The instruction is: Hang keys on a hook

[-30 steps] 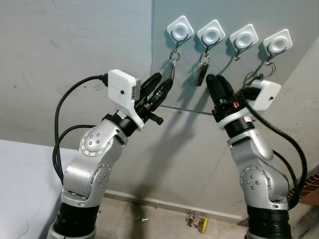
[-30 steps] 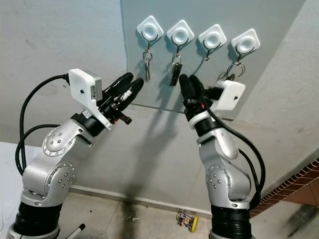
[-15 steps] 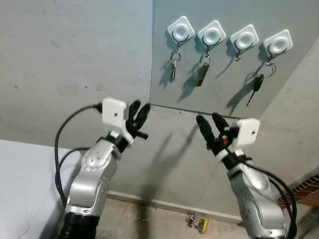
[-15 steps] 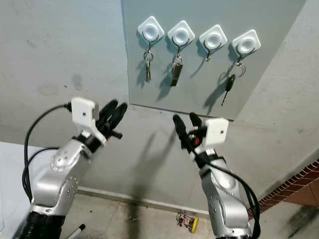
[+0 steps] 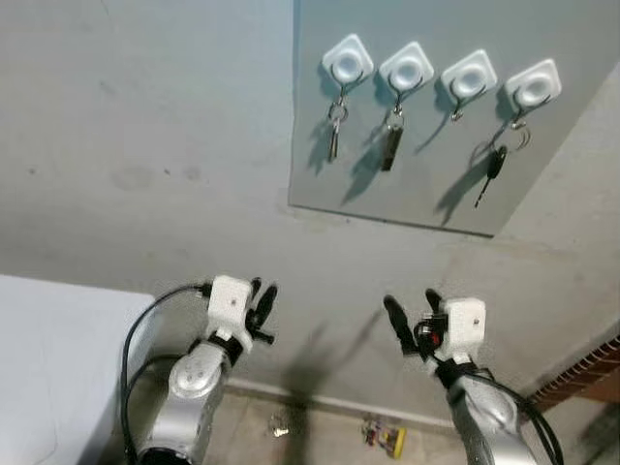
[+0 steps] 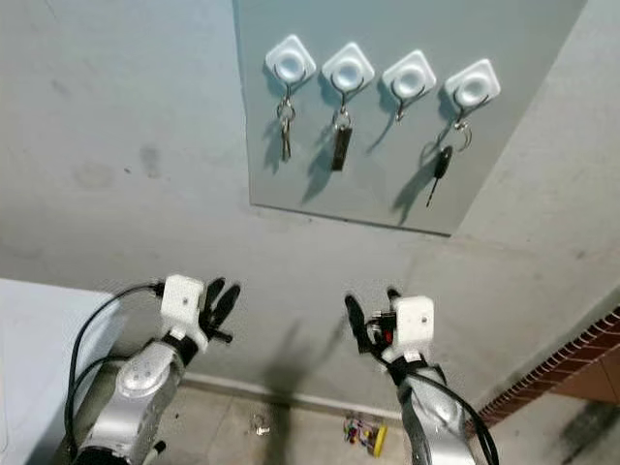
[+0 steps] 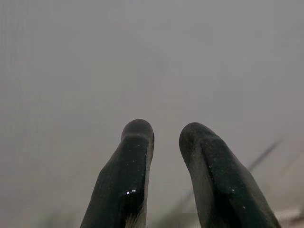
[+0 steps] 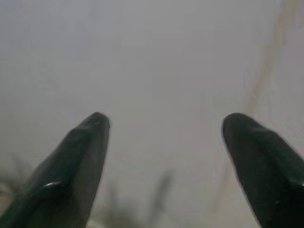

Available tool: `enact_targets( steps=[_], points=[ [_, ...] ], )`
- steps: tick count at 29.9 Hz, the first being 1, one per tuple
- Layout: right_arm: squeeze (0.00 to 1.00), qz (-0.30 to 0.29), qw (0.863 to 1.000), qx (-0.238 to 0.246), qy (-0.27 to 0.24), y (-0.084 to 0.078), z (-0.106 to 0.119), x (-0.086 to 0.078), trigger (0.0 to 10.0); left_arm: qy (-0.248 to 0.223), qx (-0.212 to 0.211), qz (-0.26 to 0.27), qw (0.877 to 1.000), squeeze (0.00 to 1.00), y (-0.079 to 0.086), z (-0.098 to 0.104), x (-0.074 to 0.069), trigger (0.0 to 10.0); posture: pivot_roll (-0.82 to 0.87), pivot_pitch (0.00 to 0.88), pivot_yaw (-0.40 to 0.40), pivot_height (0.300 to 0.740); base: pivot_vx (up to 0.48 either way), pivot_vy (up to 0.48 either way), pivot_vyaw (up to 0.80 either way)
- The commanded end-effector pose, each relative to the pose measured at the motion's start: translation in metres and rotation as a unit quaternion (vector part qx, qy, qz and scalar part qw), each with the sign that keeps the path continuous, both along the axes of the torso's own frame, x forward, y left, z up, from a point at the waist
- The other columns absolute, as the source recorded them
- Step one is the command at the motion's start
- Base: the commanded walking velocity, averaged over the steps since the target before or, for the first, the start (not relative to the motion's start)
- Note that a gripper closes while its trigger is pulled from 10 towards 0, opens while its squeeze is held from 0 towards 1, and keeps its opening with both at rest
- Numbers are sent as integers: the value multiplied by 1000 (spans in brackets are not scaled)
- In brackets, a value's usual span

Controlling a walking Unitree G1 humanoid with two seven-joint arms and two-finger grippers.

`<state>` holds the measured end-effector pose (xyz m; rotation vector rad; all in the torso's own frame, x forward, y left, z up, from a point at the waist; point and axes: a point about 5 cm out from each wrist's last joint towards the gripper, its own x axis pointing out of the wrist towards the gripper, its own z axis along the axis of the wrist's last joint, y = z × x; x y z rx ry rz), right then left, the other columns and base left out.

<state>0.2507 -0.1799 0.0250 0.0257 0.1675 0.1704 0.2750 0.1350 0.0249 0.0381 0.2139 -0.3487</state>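
Note:
Four white hooks sit in a row on a grey wall panel [image 5: 417, 194]. A silver key [image 5: 333, 136] hangs from the first hook [image 5: 349, 58]. A dark fob [image 5: 390, 147] hangs from the second hook [image 5: 407, 68]. The third hook [image 5: 468, 76] is bare. A black key [image 5: 495, 170] hangs by its ring from the fourth hook [image 5: 533, 85]. My left gripper [image 5: 263, 287] is low, far beneath the panel, its fingers a narrow gap apart and holding nothing. My right gripper [image 5: 410, 297] is equally low, open wide and empty.
A white surface [image 5: 48, 339] lies at the lower left. On the floor by the wall are a small metal item [image 5: 278, 424] and a yellow object [image 5: 387, 434]. Brickwork [image 5: 591, 373] shows at the lower right.
Both arms have dropped from just under the hooks to well beneath the panel. The black key on the fourth hook, hidden by the right wrist before, now hangs in plain sight.

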Motion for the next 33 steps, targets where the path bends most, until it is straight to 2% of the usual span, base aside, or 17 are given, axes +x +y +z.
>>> enact_targets(
  steps=[1,2,5,6,8,9,10,11,12,13,19,22,25,33],
  points=[
    [1000,-23,999,-18,25,-10,-15,-6,10000,27,7,-3,1000,0,1,-14,-5,10000,-110,5,-13,740,0,0,0],
    [1000,-30,999,-23,37,-12,-21,-8,10000,38,-5,7,999,0,2,-18,-6,10000,-108,3,-13,740,0,0,0],
    [1000,-52,994,-44,85,-19,-40,-19,10000,68,13,23,997,0,5,-31,-9,10000,-113,0,-10,740,0,0,0],
    [1000,-55,989,-52,123,-22,-53,-29,10000,93,16,38,995,0,8,-39,-14,10000,-114,0,-12,740,0,0,0],
    [1000,-55,987,-59,141,-24,-60,-33,10000,106,8,50,993,0,10,-44,-16,10000,-114,0,-11,740,0,0,0],
    [1000,-57,984,-55,157,-24,-65,-37,10000,113,19,47,992,0,10,-47,-18,10000,-117,0,-10,740,0,0,0],
    [910,-57,980,-59,181,-25,-73,-45,10000,123,33,42,991,0,10,-52,-22,10000,-117,0,-10,740,0,0,0],
    [910,-55,978,-64,190,-25,-76,-48,10000,127,34,40,990,0,11,-54,-23,10000,-123,0,-5,740,0,0,0],
    [231,-60,975,-63,205,-26,-80,-53,10000,136,34,42,989,0,11,-56,-25,10000,-123,0,-5,740,0,0,0],
    [0,-67,969,-70,226,-28,-86,-59,10000,146,34,43,988,0,12,-60,-28,10000,-128,0,-1,740,0,0,0],
    [0,-90,938,-76,326,-32,-111,-96,10000,233,56,68,968,0,21,-85,-56,10000,-132,0,3,740,0,0,0],
    [0,-88,928,-79,352,-30,-117,-108,10000,258,58,81,961,0,25,-92,-66,10000,-135,0,2,740,0,0,0],
    [0,-104,916,-59,384,-26,-124,-124,10000,291,65,102,949,0,30,-102,-83,10000,-139,0,5,740,0,0,0],
    [0,-91,917,-38,387,-15,-126,-126,10000,305,68,98,945,0,30,-108,-94,10000,-139,0,11,740,0,0,0]
  ],
)
